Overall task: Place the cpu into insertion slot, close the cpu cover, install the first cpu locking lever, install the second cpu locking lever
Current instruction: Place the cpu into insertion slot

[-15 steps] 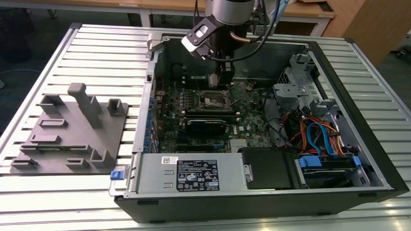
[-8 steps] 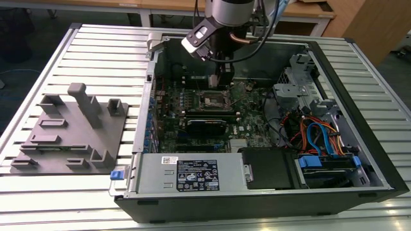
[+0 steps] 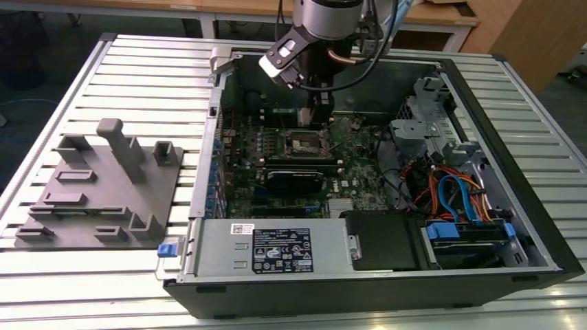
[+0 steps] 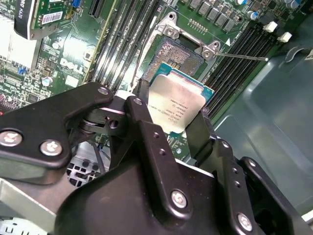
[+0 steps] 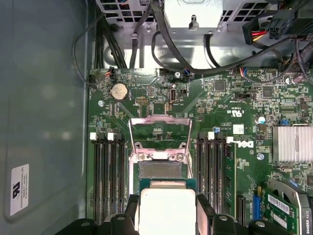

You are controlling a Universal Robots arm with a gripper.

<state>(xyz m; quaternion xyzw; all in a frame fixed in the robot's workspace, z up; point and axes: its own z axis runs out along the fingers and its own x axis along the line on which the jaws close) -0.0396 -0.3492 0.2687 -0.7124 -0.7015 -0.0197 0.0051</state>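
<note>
Clamping the cpu (image 4: 178, 105) by two opposite edges, silver face outward, green rim showing. Poised close over the insertion slot (image 4: 177, 53), overlapping its near edge in both wrist views; not yet seated, by the look of it. Judged light and stiff, smooth on the metal face, probably fragile on the underside; best taken by the bare side edges only, kept level, never pressed. End effector (image 4: 172, 115) narrowed to chip width, black fingers (image 4: 139, 115) flat against the sides. Beyond the socket, cpu cover (image 5: 160, 120) swung open, a thin locking lever (image 4: 244, 57) lying out to one side. Around that, green motherboard (image 5: 234, 98) with memory slots (image 5: 110, 181) flanking, all inside an open computer case (image 3: 541, 234) lying on the slatted bench (image 3: 137, 69).
</note>
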